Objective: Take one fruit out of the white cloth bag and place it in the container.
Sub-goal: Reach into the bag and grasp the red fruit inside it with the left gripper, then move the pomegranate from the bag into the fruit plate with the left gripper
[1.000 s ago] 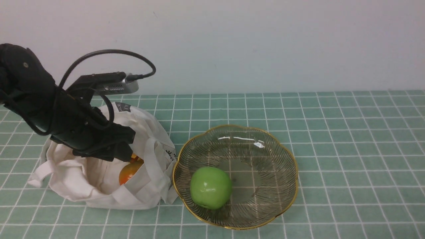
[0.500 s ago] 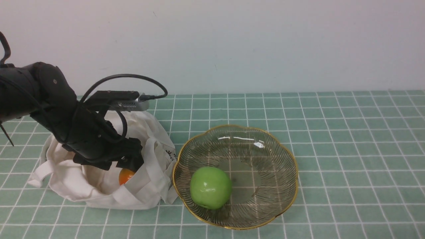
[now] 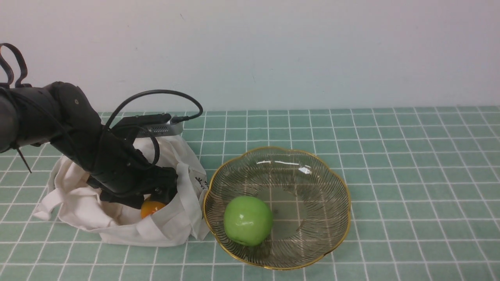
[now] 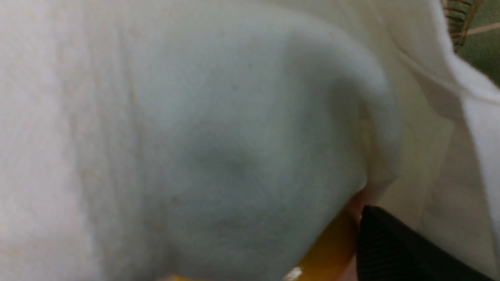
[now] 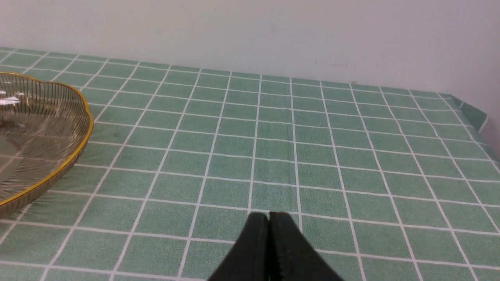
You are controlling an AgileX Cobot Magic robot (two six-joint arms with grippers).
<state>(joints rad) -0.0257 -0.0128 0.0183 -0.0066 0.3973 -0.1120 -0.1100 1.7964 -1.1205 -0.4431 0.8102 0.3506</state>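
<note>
The white cloth bag (image 3: 78, 207) slumps on the table's left with its mouth open. My left gripper (image 3: 158, 194) is pushed down inside it, right over the fruit (image 3: 151, 208), which shows only as an orange patch. In the left wrist view the bag's fabric (image 4: 175, 136) fills the frame. One black finger (image 4: 394, 253) lies against a sliver of the orange fruit (image 4: 332, 249), set wide from centre; the other finger is hidden. The container (image 3: 273, 148), a gold-rimmed glass bowl, stands right of the bag. My right gripper (image 5: 269, 218) is shut, low over bare table.
A green apple (image 3: 247, 220) sits in the bowl's near-left part. A bag strap (image 3: 181, 183) hangs between my left gripper and the bowl. The bowl's rim (image 5: 84, 117) shows beside my right gripper. The table's right edge (image 5: 474, 113) meets the wall.
My left arm has come down and to the right, sinking the gripper deeper into the bag and covering more of the fruit. The bowl and green apple have stayed put.
</note>
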